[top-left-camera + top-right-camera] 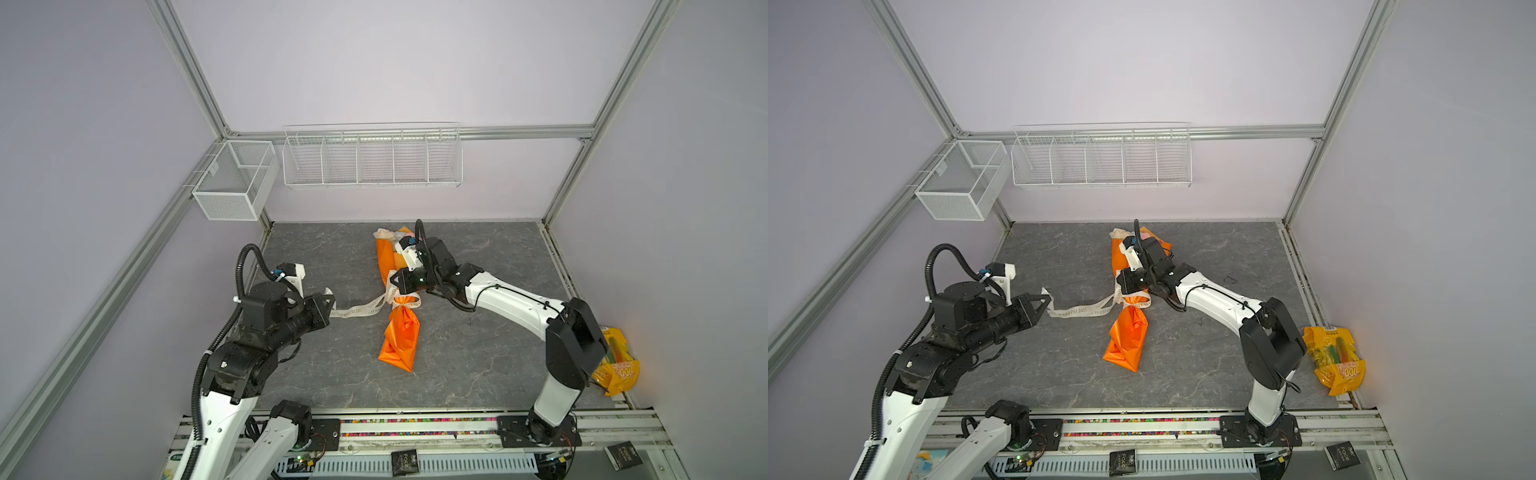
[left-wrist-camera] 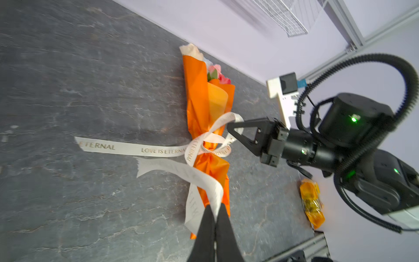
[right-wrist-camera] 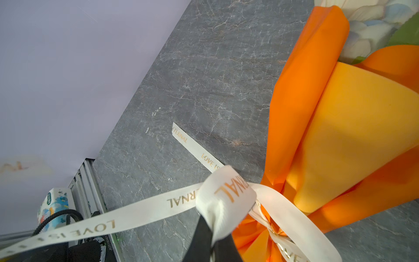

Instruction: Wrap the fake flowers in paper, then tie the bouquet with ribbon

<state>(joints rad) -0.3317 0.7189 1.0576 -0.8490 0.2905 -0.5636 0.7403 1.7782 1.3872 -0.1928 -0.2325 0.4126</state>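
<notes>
Bouquet (image 2: 215, 73) is lying about mid-desk, a bit toward the back, flower heads pointing at the back wall. It's tucked in an orange wrap (image 1: 401, 338), with just the pink and cream blooms poking out the far end. A cream ribbon (image 1: 358, 311) lettered LOVE IS ETERNAL is cinched round the wrap's narrow waist. Left jaws are pinched tight on one ribbon tail, off to the left of the wrap, and that tail runs from the knot to them. A second tail lies flat on the desk beside it. Right jaws are clamped on a ribbon loop right at the knot, over the wrap.

Containers: a white mesh basket (image 1: 232, 185), split in two, hangs on the left rail. Next to it a white wire rack (image 1: 374, 164) with five sections hangs on the back wall. A yellow snack bag (image 1: 1335, 359) sits at the desk's right edge, well apart from the wrap, with green and orange bits showing through it.

Desk (image 1: 478, 357) is grey, stone-look. Walls (image 1: 374, 62) are pale lilac, with aluminium framing (image 1: 519, 132) along the edges.
</notes>
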